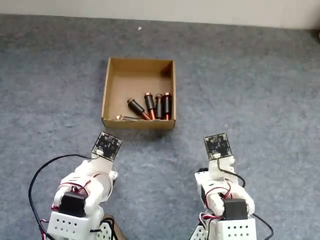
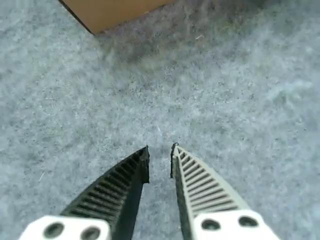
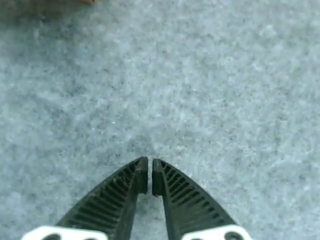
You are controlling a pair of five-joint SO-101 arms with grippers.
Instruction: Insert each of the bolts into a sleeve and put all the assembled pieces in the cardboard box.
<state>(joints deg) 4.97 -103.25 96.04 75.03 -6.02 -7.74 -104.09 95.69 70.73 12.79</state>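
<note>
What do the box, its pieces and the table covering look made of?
Brown open box: matte cardboard, plain tan walls. Dark cylindrical pieces: likely metal, black sleeves, coppery ends. Grey table covering: felt or carpet, fuzzy mottled fibres.

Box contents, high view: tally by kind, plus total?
Sleeved bolts: 5
Bare bolts: 0
Total: 5, all inside the cardboard box
</note>
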